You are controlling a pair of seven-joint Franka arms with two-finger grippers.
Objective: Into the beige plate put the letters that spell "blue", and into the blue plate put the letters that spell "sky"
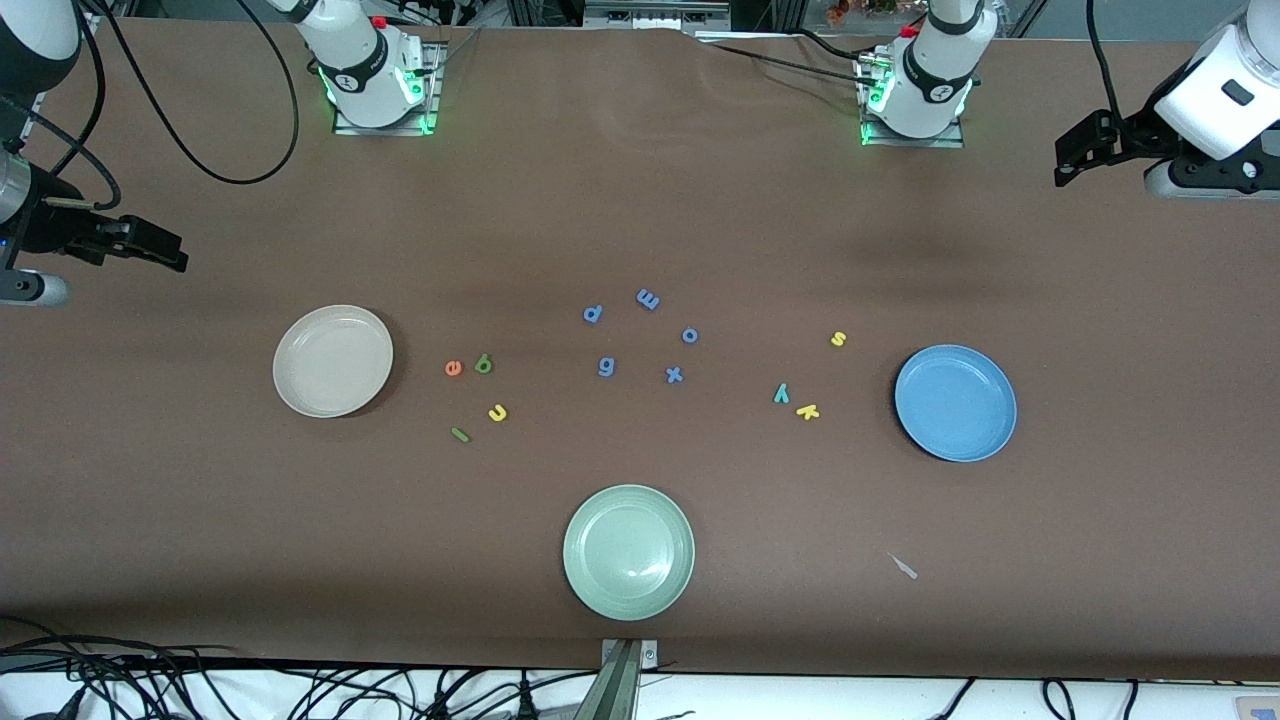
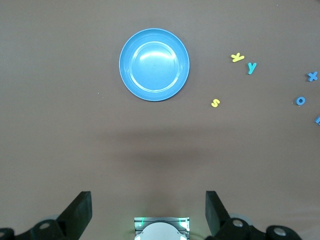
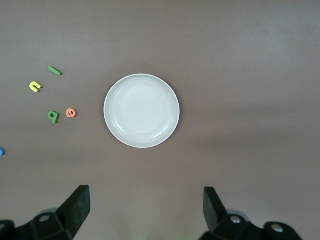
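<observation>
- Currently the left gripper (image 1: 1062,160) hangs over the worktop's (image 1: 640,220) left-arm end, jaws wide, holding nothing.
- Likewise the right gripper (image 1: 178,255) waits over the right-arm end, jaws wide and empty.
- Orange e (image 1: 454,368), green b (image 1: 484,364), yellow u (image 1: 497,412) and green l (image 1: 460,434) lie beside the beige plate (image 1: 300,390).
- Yellow s (image 1: 839,339), teal y (image 1: 781,393) and yellow k (image 1: 808,411) lie near the blue plate (image 1: 955,445).

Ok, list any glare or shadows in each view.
Front view: soft sheen on the pale green plate; dark bands across the table. Left wrist view: highlight on the blue plate, blurred shadow band below it. Right wrist view: even light on the beige plate, faint shadows.
</observation>
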